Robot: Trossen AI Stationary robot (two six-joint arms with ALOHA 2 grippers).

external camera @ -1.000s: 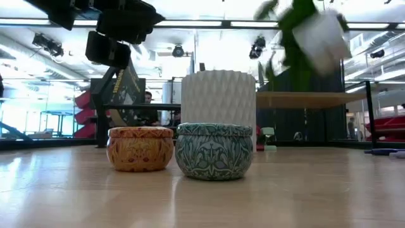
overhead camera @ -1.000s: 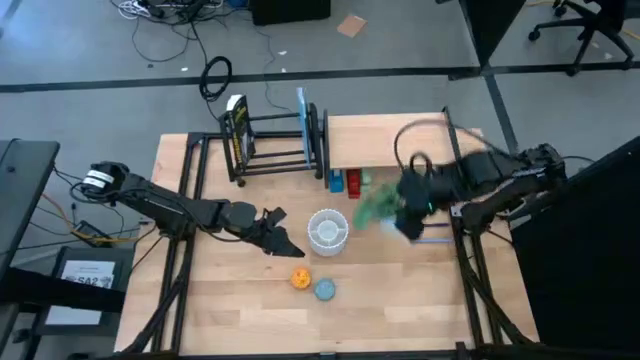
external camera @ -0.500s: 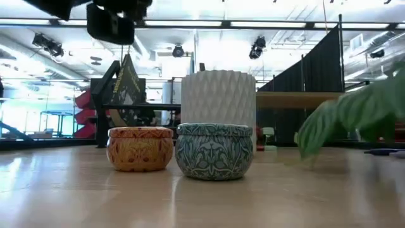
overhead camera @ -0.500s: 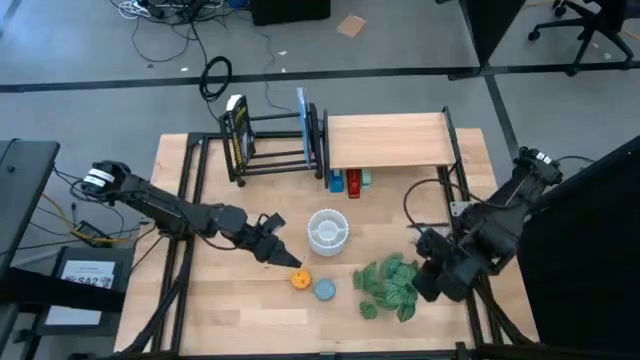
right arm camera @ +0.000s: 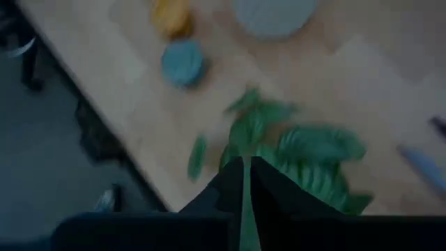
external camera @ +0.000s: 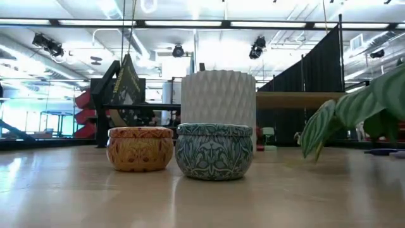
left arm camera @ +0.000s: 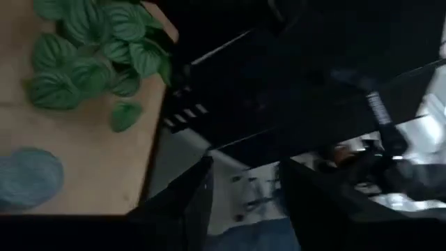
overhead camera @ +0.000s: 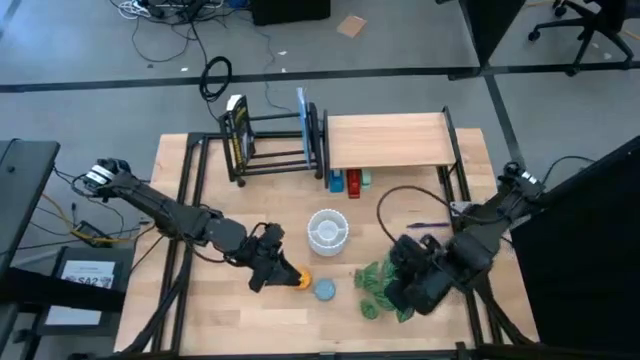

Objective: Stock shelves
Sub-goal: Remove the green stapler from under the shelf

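Black bar rack (overhead camera: 275, 140) at the back left of the surface (overhead camera: 200, 310), wooden board shelf (overhead camera: 388, 140) just beside it on the right; white ribbed pot (overhead camera: 327, 229) mid-surface, orange tin (overhead camera: 301, 279) and blue tin (overhead camera: 324, 290) touching in front of it. Left gripper (overhead camera: 272, 268) low beside the orange tin, fingers (left arm camera: 188, 202) apart, holding nothing; right gripper (overhead camera: 405, 288) at the front right, fingers (right arm camera: 230, 192) nearly together, holding nothing, above the green leafy plant (overhead camera: 382, 285) lying on the surface.

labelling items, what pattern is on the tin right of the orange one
Teal with a pale leafy floral print on the tin; clearest in the low view.
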